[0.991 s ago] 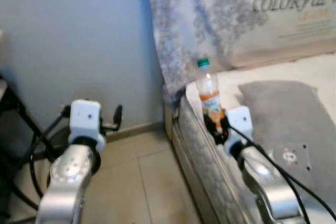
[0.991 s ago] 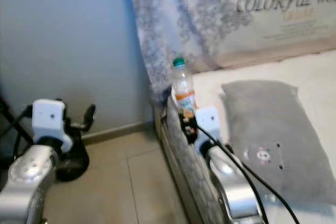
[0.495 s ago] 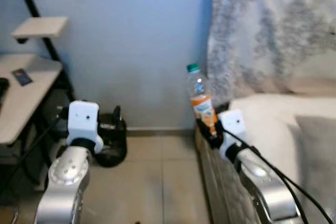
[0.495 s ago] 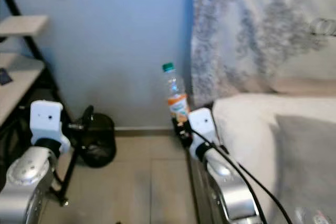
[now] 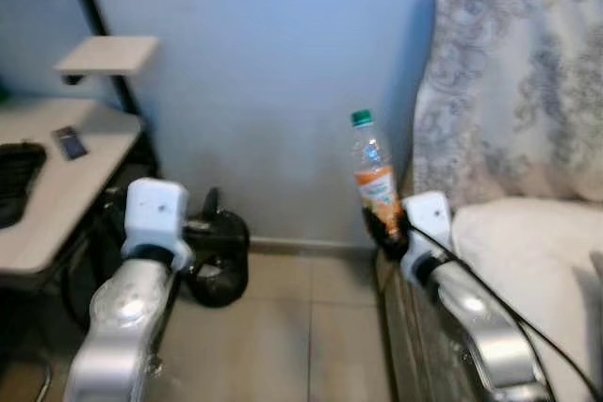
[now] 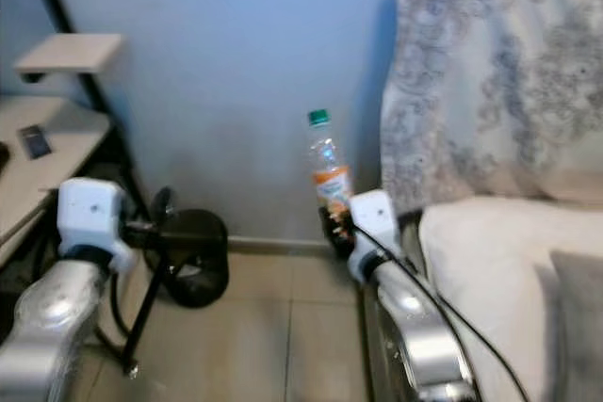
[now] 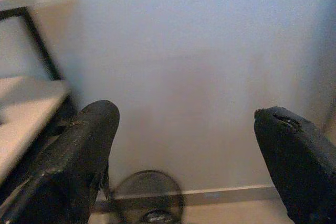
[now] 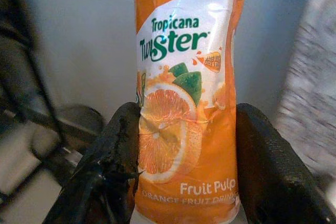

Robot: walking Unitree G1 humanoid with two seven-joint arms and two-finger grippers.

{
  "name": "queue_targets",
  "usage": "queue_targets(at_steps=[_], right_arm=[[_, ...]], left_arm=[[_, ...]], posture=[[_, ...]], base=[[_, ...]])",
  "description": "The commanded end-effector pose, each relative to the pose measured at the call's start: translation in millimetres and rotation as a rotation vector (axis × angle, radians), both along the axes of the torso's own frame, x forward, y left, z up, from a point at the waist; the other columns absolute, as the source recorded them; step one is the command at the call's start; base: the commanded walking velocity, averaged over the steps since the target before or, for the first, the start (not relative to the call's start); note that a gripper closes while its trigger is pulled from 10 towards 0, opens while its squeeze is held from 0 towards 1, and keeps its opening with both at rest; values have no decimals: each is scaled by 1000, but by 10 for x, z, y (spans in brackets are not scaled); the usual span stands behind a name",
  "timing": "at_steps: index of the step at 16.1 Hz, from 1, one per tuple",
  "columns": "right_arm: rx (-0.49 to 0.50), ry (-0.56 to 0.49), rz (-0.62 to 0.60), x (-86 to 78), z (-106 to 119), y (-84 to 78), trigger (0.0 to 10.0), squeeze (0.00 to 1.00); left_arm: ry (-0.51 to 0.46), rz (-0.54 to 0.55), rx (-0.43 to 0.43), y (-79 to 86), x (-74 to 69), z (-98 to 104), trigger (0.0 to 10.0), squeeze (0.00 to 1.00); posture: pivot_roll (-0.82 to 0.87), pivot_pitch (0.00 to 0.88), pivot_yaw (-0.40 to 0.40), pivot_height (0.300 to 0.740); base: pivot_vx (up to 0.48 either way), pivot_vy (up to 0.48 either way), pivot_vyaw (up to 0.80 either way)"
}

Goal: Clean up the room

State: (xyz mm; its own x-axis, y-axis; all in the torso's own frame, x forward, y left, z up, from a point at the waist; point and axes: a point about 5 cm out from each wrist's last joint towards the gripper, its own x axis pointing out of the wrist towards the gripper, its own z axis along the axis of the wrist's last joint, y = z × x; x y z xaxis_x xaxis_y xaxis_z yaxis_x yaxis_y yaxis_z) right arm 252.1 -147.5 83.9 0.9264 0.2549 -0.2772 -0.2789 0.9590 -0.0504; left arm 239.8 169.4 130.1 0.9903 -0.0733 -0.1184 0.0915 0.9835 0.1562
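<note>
A pale surface [image 5: 57,185] stands at the left against a blue wall [image 5: 264,72], one small shelf [image 5: 108,54] above it, tiled floor [image 5: 311,327] below. One black bin [image 6: 193,256] sits by the wall. One bed [image 5: 528,251] lies right. The right gripper [image 5: 386,228] clamps one orange-labelled bottle [image 5: 375,181] (upright, green cap) beside the bed edge. The left gripper [image 7: 189,156] hangs spread, holding nothing.

Bottle [image 5: 373,179]: clear plastic, green plastic cap, glossy orange printed label, creased. Right gripper [image 8: 184,145]: fingers matt black, slightly rough. Arms: brushed silver metal, white plastic housings. Bin [image 6: 193,256], lower left: black mesh. Wall [image 5: 273,72]: matt blue paint. Floor [image 5: 311,327]: smooth tile. Cloth [image 6: 490,72], upper right: patterned fabric.
</note>
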Motion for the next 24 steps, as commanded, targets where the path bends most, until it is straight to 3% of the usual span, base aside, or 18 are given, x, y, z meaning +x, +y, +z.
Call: queue_targets(at_steps=[1, 7, 10, 14, 20, 24], right_arm=[[19, -20, 1, 36, 50, 28, 10000, 0], [0, -14, 12, 35, 18, 11, 10000, 0], [-21, -12, 46, 17, 5, 61, 10000, 0], [12, 8, -11, 7, -24, -3, 10000, 0], [-93, 53, 71, 1, -101, 7, 10000, 0], [-88, 97, 89, -9, -169, 19, 10000, 0]], left_arm=[[-6, 20, 25, 80, 3, 19, 10000, 0], [-2, 23, 37, 122, 24, 2, 10000, 0], [-3, 21, 37, 116, 30, 3, 10000, 0], [5, 5, 38, 101, 11, -18, 10000, 0], [12, 0, 35, 77, -21, -44, 10000, 0], [20, -2, 38, 82, -39, -60, 10000, 0]], posture=[[53, 0, 6, 740], [57, 0, 13, 740], [56, 0, 16, 740], [49, 0, 20, 740], [53, 0, 9, 740], [53, 0, 7, 740]], base=[[322, 0, 0], [322, 0, 0], [322, 0, 800], [324, 0, 369], [321, 0, 133], [321, 0, 600]])
